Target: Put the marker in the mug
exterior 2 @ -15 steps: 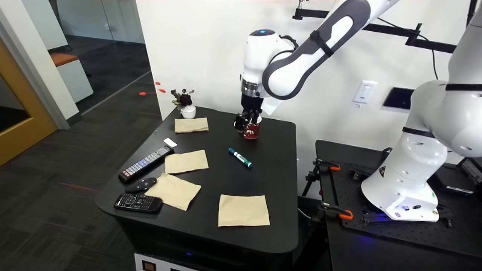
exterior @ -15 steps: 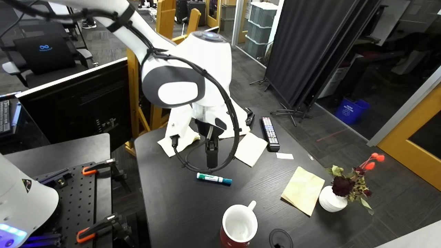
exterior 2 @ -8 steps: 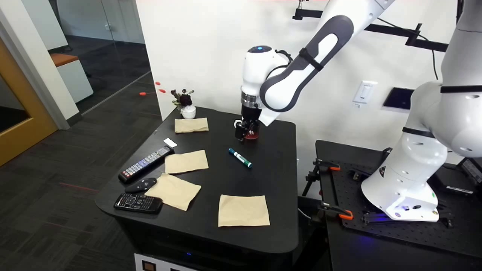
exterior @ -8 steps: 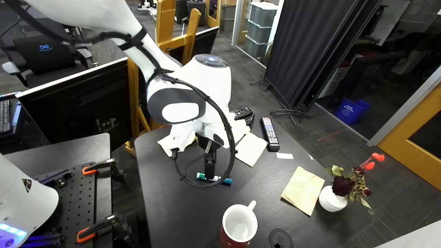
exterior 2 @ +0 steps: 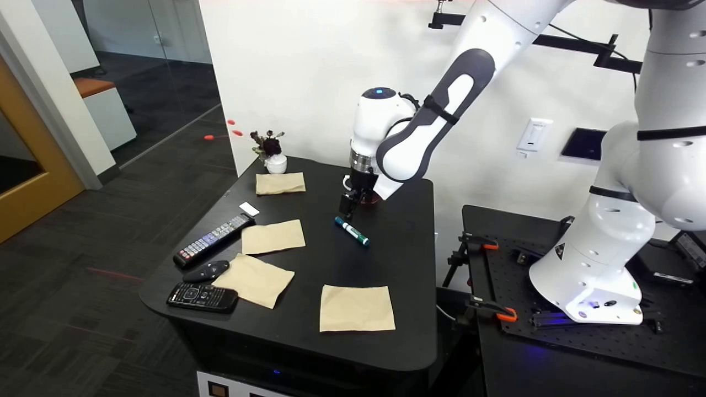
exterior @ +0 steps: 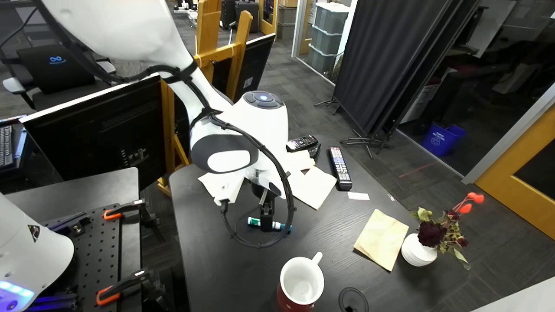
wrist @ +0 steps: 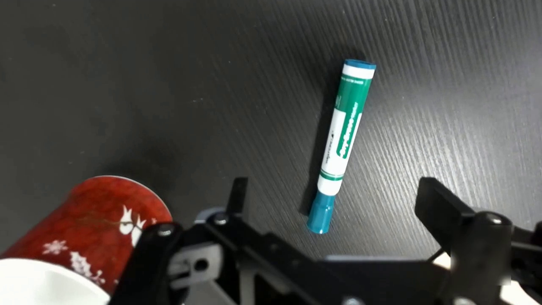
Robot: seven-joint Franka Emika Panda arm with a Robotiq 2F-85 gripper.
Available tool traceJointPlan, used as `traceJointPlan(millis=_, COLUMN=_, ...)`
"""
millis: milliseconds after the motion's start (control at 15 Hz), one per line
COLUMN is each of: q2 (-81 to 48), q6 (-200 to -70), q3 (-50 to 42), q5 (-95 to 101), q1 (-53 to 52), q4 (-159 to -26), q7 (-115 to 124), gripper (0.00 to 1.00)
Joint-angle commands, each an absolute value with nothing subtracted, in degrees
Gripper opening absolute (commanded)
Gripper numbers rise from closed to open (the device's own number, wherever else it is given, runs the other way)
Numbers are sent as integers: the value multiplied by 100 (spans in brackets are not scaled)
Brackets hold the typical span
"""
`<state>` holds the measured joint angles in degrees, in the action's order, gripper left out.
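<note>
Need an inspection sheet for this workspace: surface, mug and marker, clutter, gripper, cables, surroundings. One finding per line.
Surface: dark tabletop, wood grain visible in the wrist view
Marker: lying on the tabletop, not yet in the mug
Mug: upright, red outside, white inside
Clutter: three remotes, four brown napkins, white card, flower vase
Gripper: open, holding nothing; marker between the jaws in the wrist view
Cables: black cable looping low beside the gripper
Surroundings: office chair, blue bin, dark curtain
</note>
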<state>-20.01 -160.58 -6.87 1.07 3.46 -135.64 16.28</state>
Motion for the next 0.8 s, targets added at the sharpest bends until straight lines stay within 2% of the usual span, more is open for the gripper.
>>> traceJointPlan(millis=0, q2=-2314, q6=-16259, q3=-757, q5=-79, q1=245, q4=-13331, q7=1661, gripper=100)
traceJointPlan(millis=733, q2=-2934, q6=-16153, q3=-855, q5=-75, q1=51, q4=-12841, q7=1724, gripper=100)
